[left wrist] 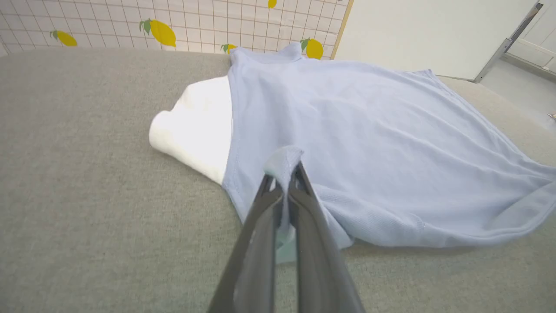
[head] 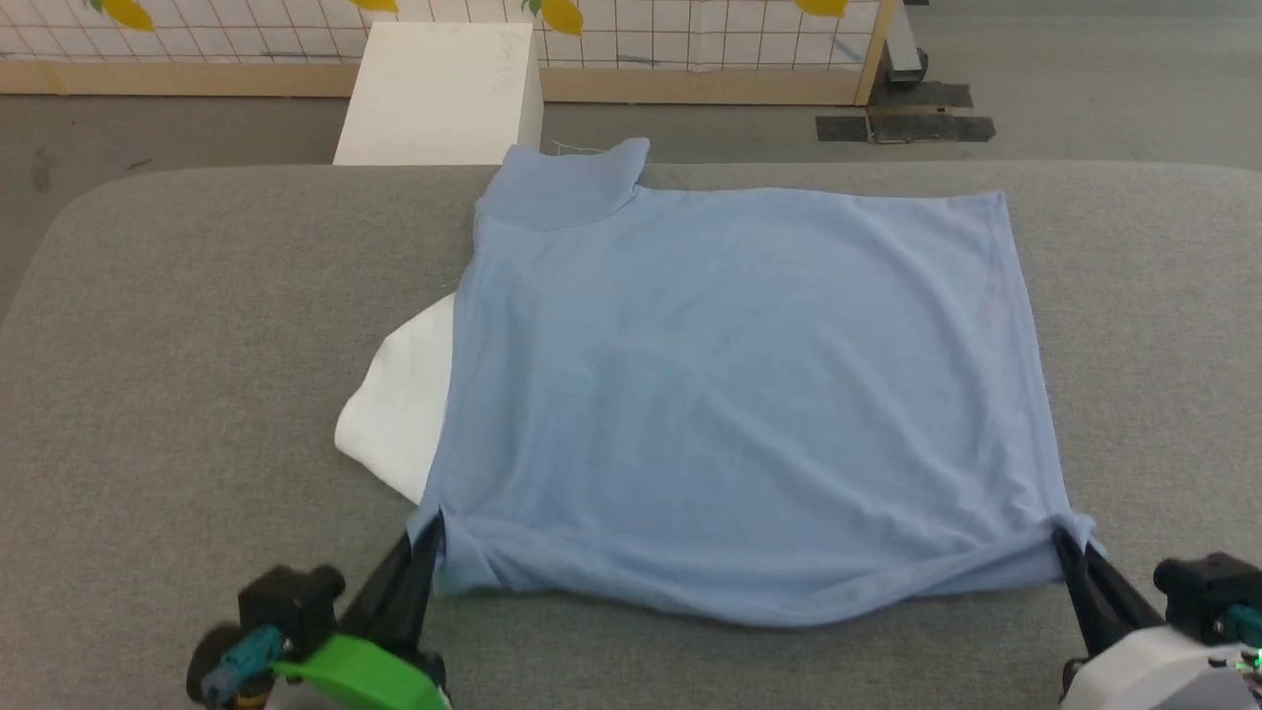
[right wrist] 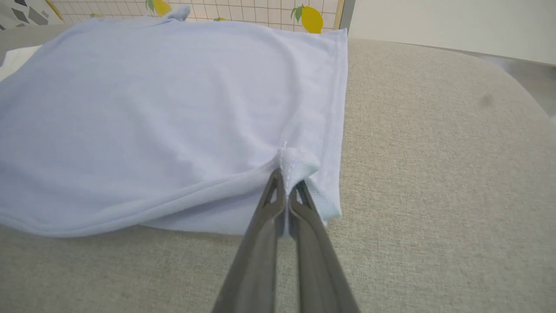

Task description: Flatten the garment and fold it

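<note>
The garment (head: 739,375), a light-blue shirt, lies spread over the middle of the grey table (head: 197,345). A white fabric section (head: 404,394) sticks out from under its left edge. My left gripper (head: 429,532) is shut on the garment's near-left corner, which bunches between the fingers in the left wrist view (left wrist: 282,171). My right gripper (head: 1065,537) is shut on the near-right corner, pinched into a small tuft (right wrist: 286,174). The near hem sags in a fold between the two grips.
A white box (head: 439,94) stands beyond the table's far edge. Behind it runs a gridded panel with yellow lemons (head: 562,15) on a wooden base. Bare grey tabletop lies left and right of the shirt.
</note>
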Tool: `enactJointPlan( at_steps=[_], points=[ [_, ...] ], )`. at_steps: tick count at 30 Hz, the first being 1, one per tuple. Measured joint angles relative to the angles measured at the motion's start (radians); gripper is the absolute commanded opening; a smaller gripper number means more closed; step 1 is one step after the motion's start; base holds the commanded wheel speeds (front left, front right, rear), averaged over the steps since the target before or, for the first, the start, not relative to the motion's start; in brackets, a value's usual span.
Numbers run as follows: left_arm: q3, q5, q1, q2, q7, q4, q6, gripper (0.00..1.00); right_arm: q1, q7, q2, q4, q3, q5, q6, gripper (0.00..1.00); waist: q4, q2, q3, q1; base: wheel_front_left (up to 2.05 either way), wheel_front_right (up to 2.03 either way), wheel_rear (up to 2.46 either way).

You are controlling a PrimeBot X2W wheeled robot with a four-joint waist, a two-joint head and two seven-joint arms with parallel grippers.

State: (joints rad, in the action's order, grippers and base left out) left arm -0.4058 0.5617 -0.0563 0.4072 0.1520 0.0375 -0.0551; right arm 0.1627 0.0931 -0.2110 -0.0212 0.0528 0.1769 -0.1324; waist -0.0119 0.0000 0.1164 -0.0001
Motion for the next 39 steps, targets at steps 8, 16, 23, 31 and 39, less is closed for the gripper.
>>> enactJointPlan(
  at_steps=[8, 16, 23, 31, 39],
  points=[
    [-0.018, -0.045, 0.25, 0.031, -0.046, -0.067, 0.082, 0.0, -0.139, 0.05, -0.063, 0.015, -0.04, 0.0, 0.0, 0.0, -0.012, 0.0, 0.033, 0.0, 0.0, 0.0, 0.0],
    [-0.016, -0.021, 0.489, 0.073, -0.151, -0.178, 0.15, 0.0, -0.319, 0.152, -0.128, 0.068, -0.091, 0.035, 0.0, 0.0, -0.032, 0.0, 0.117, 0.0, 0.0, 0.0, 0.0],
    [-0.026, 0.045, 0.61, 0.086, -0.245, -0.328, 0.17, 0.0, -0.46, 0.264, -0.152, 0.161, -0.123, 0.077, 0.0, 0.0, -0.049, 0.0, 0.212, 0.0002, 0.0, 0.0, 0.0],
    [-0.038, 0.173, 0.614, 0.082, -0.44, -0.422, 0.175, 0.0, -0.545, 0.456, -0.15, 0.239, -0.14, 0.157, 0.0, 0.0, -0.064, 0.0, 0.279, 0.0002, 0.0, 0.0, 0.0],
    [-0.004, 0.198, 0.575, 0.059, -0.376, -0.412, 0.109, 1.0, -0.539, 0.507, -0.111, 0.243, -0.068, 0.2, 0.0, 1.0, -0.049, 0.0, 0.246, 0.0002, 0.0, 0.0, 0.0]
  ],
)
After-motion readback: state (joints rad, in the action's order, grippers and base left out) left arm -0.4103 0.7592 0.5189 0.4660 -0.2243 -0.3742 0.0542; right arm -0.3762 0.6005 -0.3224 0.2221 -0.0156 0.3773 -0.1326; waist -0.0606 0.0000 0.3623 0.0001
